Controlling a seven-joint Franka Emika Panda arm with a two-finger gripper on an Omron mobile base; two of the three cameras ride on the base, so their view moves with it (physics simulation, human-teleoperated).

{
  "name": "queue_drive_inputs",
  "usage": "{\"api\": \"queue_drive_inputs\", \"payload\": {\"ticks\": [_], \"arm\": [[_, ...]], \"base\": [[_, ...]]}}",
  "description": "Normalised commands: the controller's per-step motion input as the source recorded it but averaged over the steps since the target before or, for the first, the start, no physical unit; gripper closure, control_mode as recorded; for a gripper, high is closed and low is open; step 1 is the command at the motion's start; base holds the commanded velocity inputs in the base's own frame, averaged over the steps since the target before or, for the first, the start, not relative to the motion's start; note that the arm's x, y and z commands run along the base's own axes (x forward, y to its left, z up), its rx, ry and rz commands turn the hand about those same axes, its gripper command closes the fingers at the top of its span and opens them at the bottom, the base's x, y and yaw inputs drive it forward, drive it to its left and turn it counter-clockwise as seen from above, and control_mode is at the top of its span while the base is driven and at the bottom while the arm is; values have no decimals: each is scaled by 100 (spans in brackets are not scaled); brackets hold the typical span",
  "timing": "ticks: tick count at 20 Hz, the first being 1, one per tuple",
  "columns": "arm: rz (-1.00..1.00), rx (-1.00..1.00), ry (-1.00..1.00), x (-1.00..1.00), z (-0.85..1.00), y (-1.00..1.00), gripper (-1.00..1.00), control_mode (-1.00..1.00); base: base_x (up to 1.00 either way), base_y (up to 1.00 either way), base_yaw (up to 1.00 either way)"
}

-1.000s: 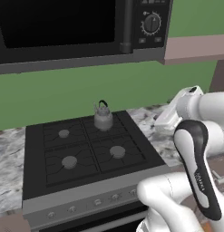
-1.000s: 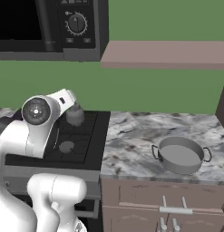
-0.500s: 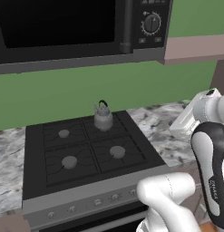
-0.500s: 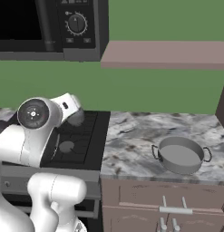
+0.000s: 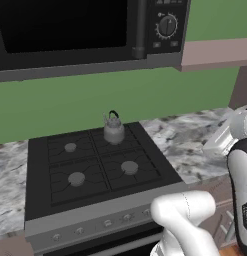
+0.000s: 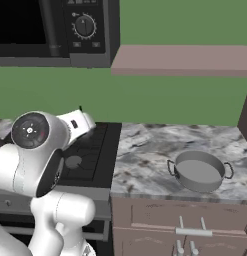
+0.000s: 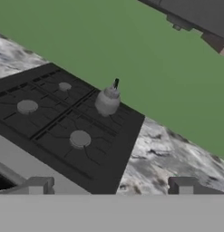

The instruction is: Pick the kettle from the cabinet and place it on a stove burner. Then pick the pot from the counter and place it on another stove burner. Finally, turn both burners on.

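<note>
Standing upright on the rear right burner of the black cooktop [image 5: 95, 170]: kettle [image 5: 113, 131], black handle arched above, clear of the three remaining stove burners [image 5: 76, 178]. Same kettle seen from the hand view at [image 7: 107, 100], beyond the near right burner [image 7: 80, 139]. Row of grey knobs [image 5: 108, 223] along the cooktop's front edge, untouched.

Resting on the marbled worktop [image 6: 145, 160], right of the cooktop and well apart from it: pot [image 6: 199, 171], wide and shallow, lidless, dark side handles showing, near the front edge. Nothing else lying on the stone between cooktop and pot.

Mounted above the cooktop: black microwave [image 5: 85, 30] with round dial [image 5: 167, 25]. Beside it to the right, mauve-brown cabinet [image 6: 185, 60] slab, with a dark brown side panel [image 6: 245, 117] at the far right. Green wall [image 5: 85, 102] behind. Pinkish-brown cabinet fronts [image 6: 160, 220] below the worktop, with pale handles.

End effector [image 7: 111, 186] released, both grey finger tips spread wide at the bottom of the hand view, nothing between them; held above the front right corner of the cooktop, looking across it toward the kettle. White arm [image 5: 240, 165] raised over the worktop right of the cooktop in the left base view; in the right base view its large joint blocks sight of most of the cooktop's left part.
</note>
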Motion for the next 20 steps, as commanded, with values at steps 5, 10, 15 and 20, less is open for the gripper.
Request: {"api": "queue_drive_inputs", "payload": {"ticks": [5,10,15,20], "arm": [[-6,0,0,-24,-7,-29,-100,-100],[-6,0,2,-7,-1,-35,-100,-100],[-9,0,6,0,0,-34,-100,-100],[-10,0,8,0,0,-33,-100,-100]], "base": [[0,0,0],[0,0,0],[0,0,0],[0,0,0]]}}
